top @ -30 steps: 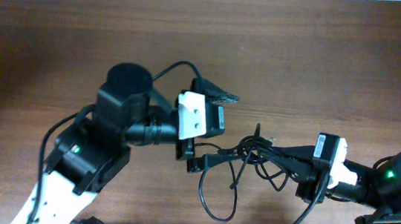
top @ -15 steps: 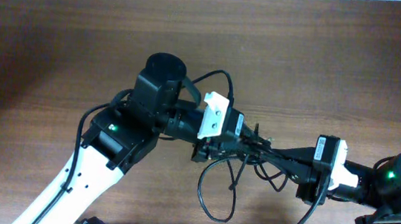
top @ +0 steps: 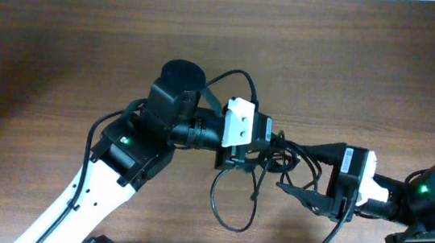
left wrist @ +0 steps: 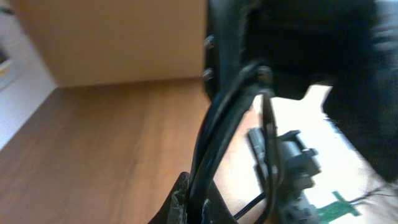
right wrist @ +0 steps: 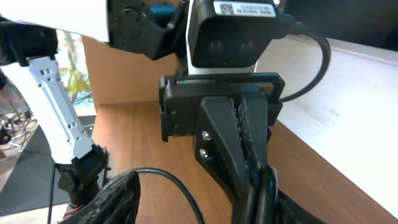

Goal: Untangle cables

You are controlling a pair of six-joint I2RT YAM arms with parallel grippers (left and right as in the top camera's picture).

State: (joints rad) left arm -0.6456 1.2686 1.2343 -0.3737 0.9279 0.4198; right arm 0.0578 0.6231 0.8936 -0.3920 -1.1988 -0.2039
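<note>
black cables [top: 269, 154] hung knotted well above the table [top: 368, 73], pinched by the left gripper [top: 236, 160], while the right gripper [top: 293, 168] stood spread just beside them. the step looked like choosing a second hold; next it needed one separate strand to pull. one tangle, two grippers; cords too snarled to count.

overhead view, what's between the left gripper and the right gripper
Only the cables: their tangled bunch spans the gap in the overhead view. The left gripper is shut on it, and the right gripper stands open at the other side.
</note>
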